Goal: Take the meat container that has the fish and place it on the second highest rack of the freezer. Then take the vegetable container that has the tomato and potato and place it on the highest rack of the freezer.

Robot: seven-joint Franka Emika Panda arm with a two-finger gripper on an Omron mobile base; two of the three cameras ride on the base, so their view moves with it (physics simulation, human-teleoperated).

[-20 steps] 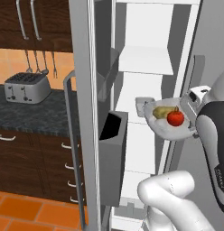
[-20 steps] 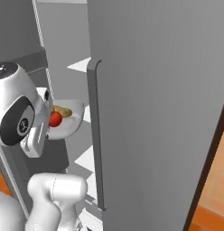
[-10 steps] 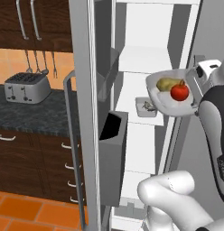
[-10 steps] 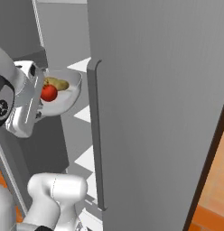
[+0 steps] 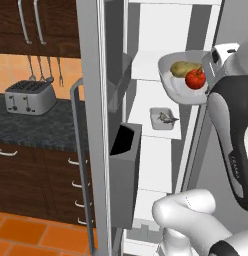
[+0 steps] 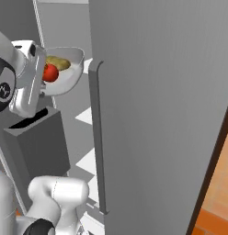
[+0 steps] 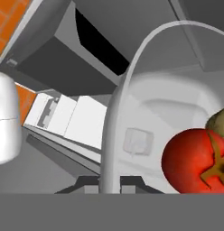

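- i judge i'm in the second half of the task: the meat container (image 5: 162, 118) with the fish (image 5: 167, 118) already sits on a freezer (image 5: 161, 30) rack below, well inside, so what i carry now is the other load.
- the vegetable container (image 5: 182, 81) hangs in the air at the freezer opening, level with the highest rack (image 5: 146, 64) and just to its right in the left base view, not resting on anything.
- the gripper (image 5: 212, 61) is at the container's right rim in the left base view, and its jaws are almost fully closed, pinching that thin rim; the right base view shows the hand at the rim's near side (image 6: 38, 73).
- the container is a shallow pale bowl, translucent in the hand view (image 7: 145, 113), carried roughly level; inside lie a red tomato (image 5: 195, 78) and a yellowish potato (image 5: 184, 68), touching each other.
- next, as i see it, i need to push the bowl inward over the highest rack, lower it until the base sits flat, then release the rim.
- i'd keep it level so the tomato doesn't roll out, and mind the open door (image 5: 98, 120) and its bin (image 5: 125, 165) on the left.
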